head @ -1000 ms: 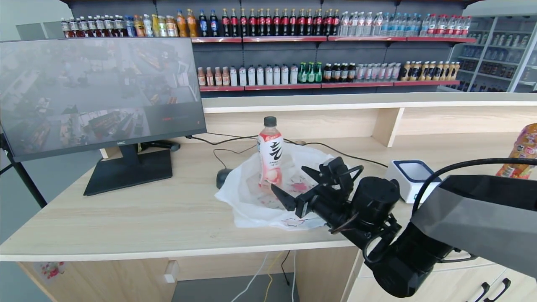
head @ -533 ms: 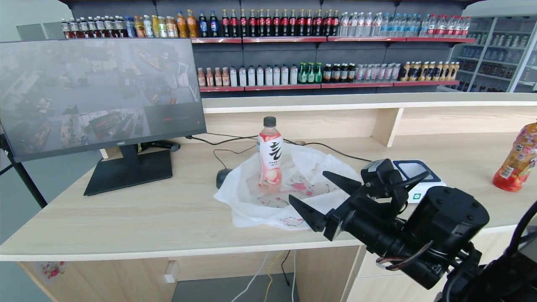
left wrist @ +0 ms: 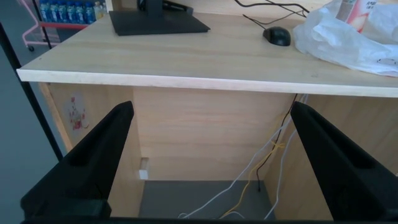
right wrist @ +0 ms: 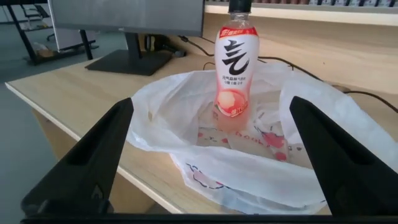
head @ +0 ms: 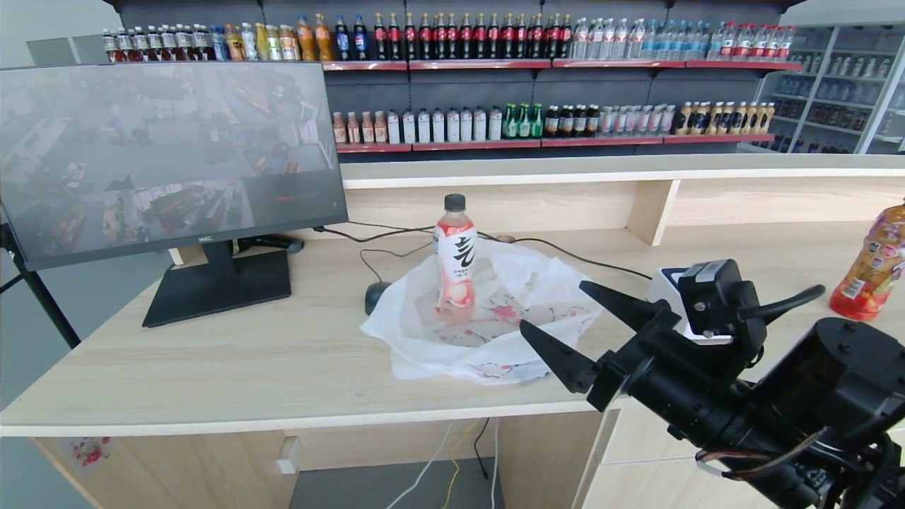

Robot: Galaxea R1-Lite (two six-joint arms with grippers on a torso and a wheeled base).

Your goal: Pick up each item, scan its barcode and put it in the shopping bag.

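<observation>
Right gripper, fingers spread and empty, just beside shopping bag; pink bottle upright inside it; left gripper likewise spread.

Two counter bottles, one bag, one scanner, one monitor, one mouse

Holds the right gripper at the near right, black fingers spread wide, tips aimed left and far, arm trailing toward the near right corner. Carries the left gripper low at the near left, fingers equally wide apart.
</observation>
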